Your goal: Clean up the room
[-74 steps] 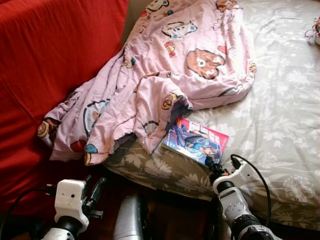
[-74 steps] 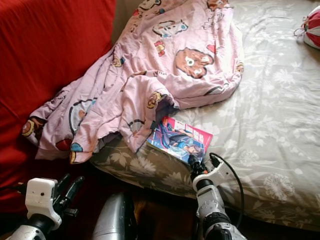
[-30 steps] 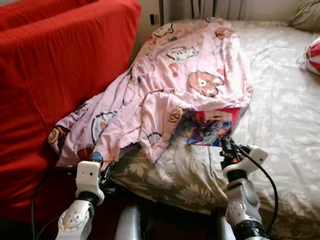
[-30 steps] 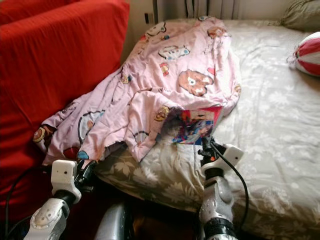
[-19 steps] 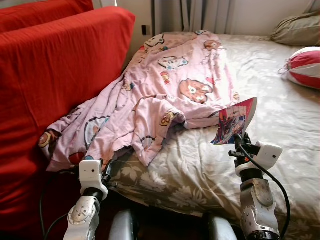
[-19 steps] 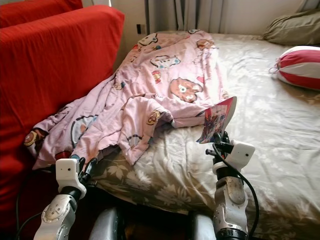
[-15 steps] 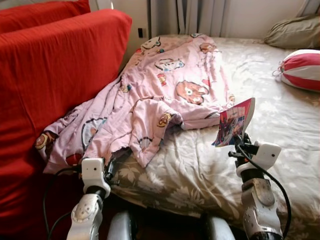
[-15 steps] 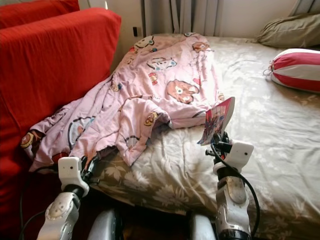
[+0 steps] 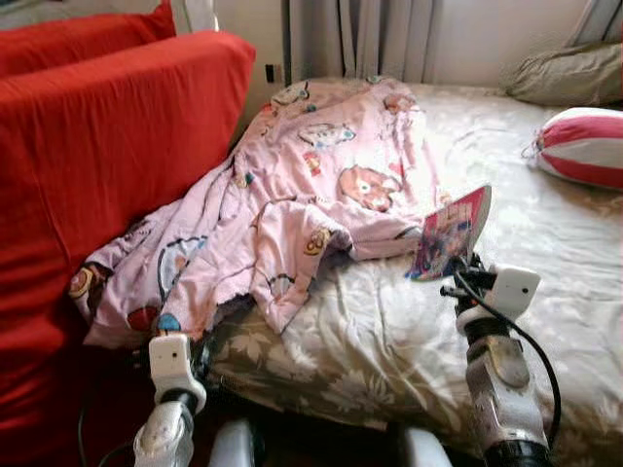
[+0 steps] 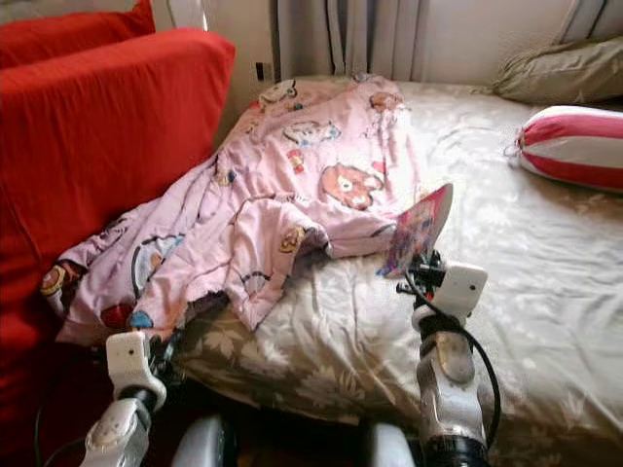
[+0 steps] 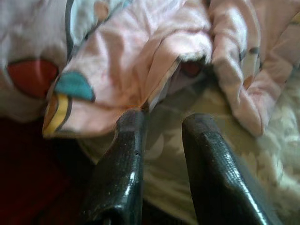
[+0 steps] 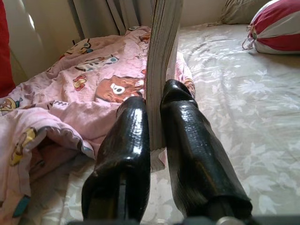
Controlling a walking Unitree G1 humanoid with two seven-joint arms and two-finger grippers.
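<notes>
My right gripper [image 9: 456, 279] is shut on a colourful comic book [image 9: 449, 233] and holds it upright above the bed. In the right wrist view the book's page edges [image 12: 163, 65] stand pinched between the two black fingers [image 12: 129, 136]. My left gripper [image 11: 161, 129] hangs low at the bed's near corner with its fingers open, close to the hem of a pink cartoon-print blanket [image 9: 311, 190]. The blanket lies rumpled across the left side of the bed and spills toward the red sofa.
A red sofa [image 9: 107, 146] stands tight against the left of the bed [image 9: 574, 282]. A red and white striped pillow [image 9: 584, 146] and an olive cushion [image 9: 565, 73] lie at the far right. Curtains [image 9: 350, 39] hang behind the bed.
My right gripper has lifted the comic book off the bed sheet and now holds it upright. The camera has tilted up, bringing the pillows and curtains into view. The left arm has dropped lower.
</notes>
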